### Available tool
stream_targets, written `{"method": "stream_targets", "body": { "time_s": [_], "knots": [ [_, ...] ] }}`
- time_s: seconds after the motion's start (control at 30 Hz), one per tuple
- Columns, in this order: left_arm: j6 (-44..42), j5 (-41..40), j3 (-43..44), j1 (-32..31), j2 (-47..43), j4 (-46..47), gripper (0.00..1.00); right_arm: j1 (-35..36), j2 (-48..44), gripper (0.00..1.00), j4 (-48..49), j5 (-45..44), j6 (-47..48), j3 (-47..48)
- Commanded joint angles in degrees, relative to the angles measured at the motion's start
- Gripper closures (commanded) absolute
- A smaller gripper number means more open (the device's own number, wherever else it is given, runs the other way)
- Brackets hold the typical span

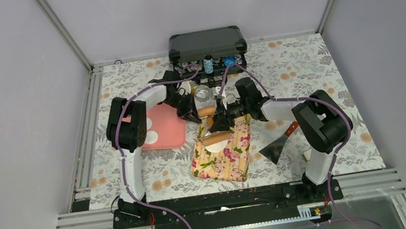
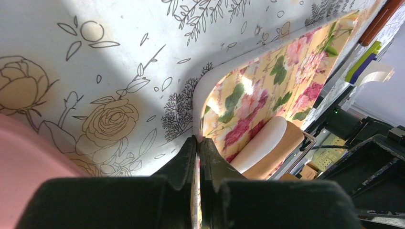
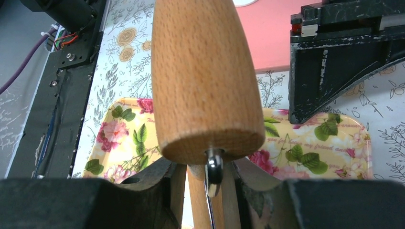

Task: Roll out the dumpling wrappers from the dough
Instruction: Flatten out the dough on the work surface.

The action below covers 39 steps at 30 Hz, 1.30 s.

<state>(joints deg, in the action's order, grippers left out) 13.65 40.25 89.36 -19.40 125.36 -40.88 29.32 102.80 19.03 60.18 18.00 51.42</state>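
**Rolling in progress: one piece under the pin, at least one disc set aside**

The task looks to be partly done. On the pink tray [image 1: 169, 128], left of centre on the desk, a flat white wrapper [image 1: 151, 136] lies finished. A second pale patch further back is mostly hidden by the left arm, so I cannot count the wrappers. The piece in hand is the dough [image 2: 260, 143], a white slab already pressed fairly flat but thicker than a finished disc. It sits on the floral tray [image 1: 223, 165] at the middle of the desk, near the tray's middle. The wooden roller [image 1: 216, 138] lies across it and appears to touch it. My judgement is that this piece needs more thinning and then a move to the pink tray. Whether other lumps are waiting I cannot tell.

The left arm rises from its base, bends at a high elbow and reaches inward. The left fingers [image 2: 195, 155] are pinched tight on the pale rim of the floral tray at its far left corner, apparently to steady it. The right arm mirrors this from the other side, with its forearm angled in toward the same end of the tray. The right fingers [image 1: 225, 113] are part closed around the roller's wooden handle, and its thick barrel fills the wrist view. A scraper [image 1: 277, 146] lies on the desk just right of the floral tray, well apart from both sets of fingers.
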Motion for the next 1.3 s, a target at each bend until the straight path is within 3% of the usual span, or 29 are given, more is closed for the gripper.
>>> {"method": "stream_targets", "body": {
  "time_s": [0.0, 1.27],
  "knots": [
    [1.3, 2.5, 0.6, 1.6, -1.5, 2.1, 1.00, 1.8, 3.6, 1.00, -13.7, -4.0, 3.3, -5.7],
    [1.6, 1.3, 0.3, 1.7, -1.5, 2.2, 1.00, 4.2, -4.4, 1.00, -14.2, 1.2, 17.1, -13.9]
  ]
}}
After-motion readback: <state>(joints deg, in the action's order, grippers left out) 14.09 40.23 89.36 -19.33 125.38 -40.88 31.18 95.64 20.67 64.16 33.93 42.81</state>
